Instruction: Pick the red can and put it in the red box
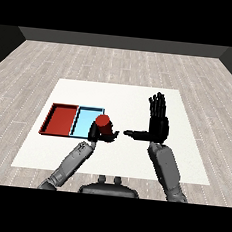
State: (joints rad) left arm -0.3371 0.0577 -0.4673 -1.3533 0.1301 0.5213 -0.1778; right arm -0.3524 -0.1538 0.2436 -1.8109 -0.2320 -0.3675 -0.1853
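One red can (103, 121) is present. It is held by the left hand (97, 133), whose fingers and thumb are curled round its lower part. The can is tilted slightly and is positioned at the near right corner of the light blue tray (87, 118), overlapping that tray's right edge in the head view; whether it is raised above the tray cannot be determined.

Two trays are laid side by side and touching on one white table (130, 97): one red tray (60, 119) at the left and the light blue tray at its right.

The right hand (157, 121) is held upright, well apart from the can, with fingers straight and thumb extended sideways; nothing is held by it.
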